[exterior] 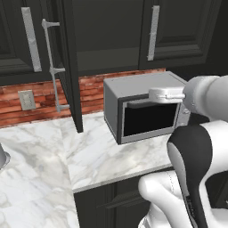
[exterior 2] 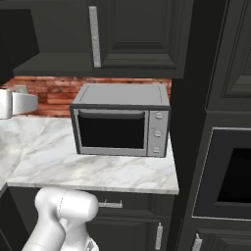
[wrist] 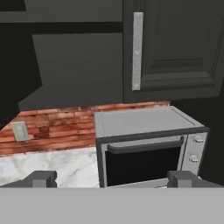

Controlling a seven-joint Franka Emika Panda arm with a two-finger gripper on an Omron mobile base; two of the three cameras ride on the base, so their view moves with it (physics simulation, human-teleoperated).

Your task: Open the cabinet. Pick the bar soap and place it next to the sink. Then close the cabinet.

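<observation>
I've got the fingers [wrist: 43, 178] low in the hand view, one tip at the lower left and its partner at the lower right, spread wide apart with nothing between them. Midway between those tips the gripper [wrist: 112, 179] looks straight at the toaster oven [wrist: 148, 148], which fills the lower centre and right of that frame, its dark glass door shut and its knobs down the right side.

In the left base view, the white arm [exterior: 196, 147] rises up the lower right of the frame and the hand sits in front of the toaster oven [exterior: 142, 111] at centre right. The oven stands on the marble bench [exterior: 89, 156], which runs across the lower left. Behind it, a brick backsplash [exterior: 40, 100] carries a wall outlet [exterior: 27, 100] at the left edge.

Now the cabinet [exterior: 69, 62]: its door stands swung out, edge-on, in the upper left of the left base view, with the long silver bar handle [exterior: 52, 67] just to its left. The dark inside is too shadowed for me to make out any bar soap. A closed upper cabinet door [exterior: 178, 31] with its own handle sits upper right.

In the right base view the toaster oven [exterior 2: 122, 120] is centre frame on the bench [exterior 2: 98, 169], and a tall black oven unit [exterior 2: 230, 162] fills the right side.
</observation>
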